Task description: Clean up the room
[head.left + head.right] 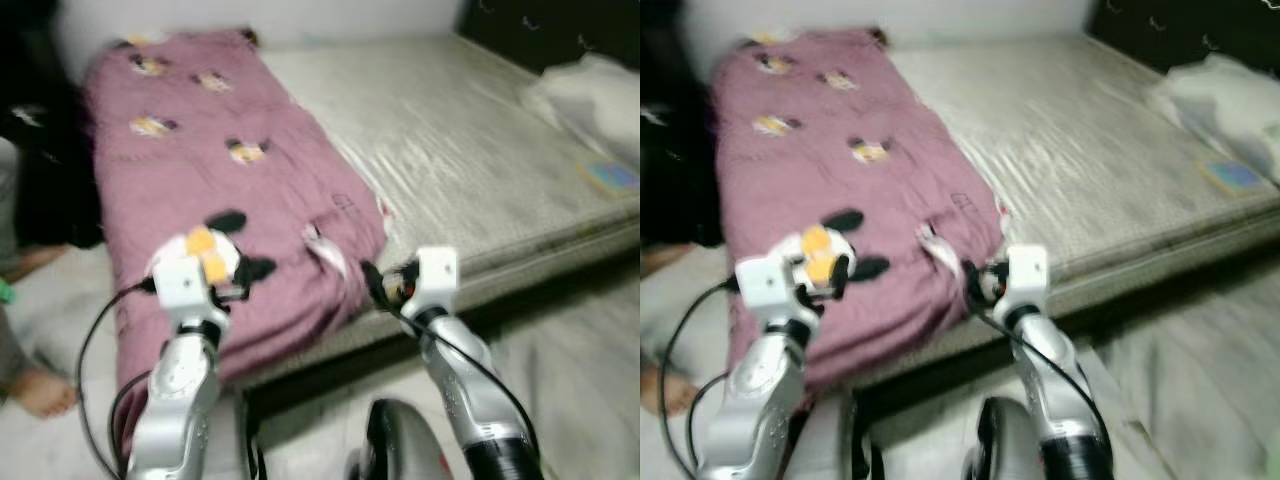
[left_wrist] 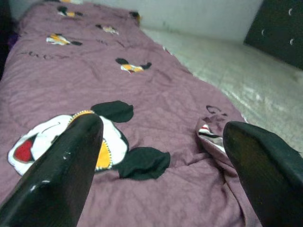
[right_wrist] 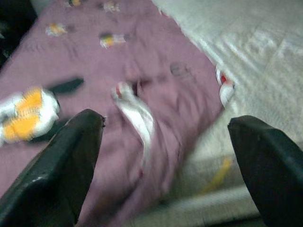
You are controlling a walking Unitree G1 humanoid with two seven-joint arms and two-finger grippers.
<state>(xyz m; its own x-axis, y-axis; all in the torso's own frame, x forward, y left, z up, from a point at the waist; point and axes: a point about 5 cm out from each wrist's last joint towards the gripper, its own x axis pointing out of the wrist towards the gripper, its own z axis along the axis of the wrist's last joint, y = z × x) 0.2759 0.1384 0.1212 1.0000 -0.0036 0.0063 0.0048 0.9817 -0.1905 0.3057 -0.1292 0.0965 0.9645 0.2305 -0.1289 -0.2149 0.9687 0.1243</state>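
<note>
We hold left gripper and right gripper wide apart, both empty. Purple blanket lies ahead of both jaws, draped over mattress edge.

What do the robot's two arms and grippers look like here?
Both arms are silver metal tubes ending in white, boxy wrist blocks. A black cable loops out from the left arm, and another runs along the right arm. The left gripper and right gripper each have two long, matte black, blunt fingers.
</note>
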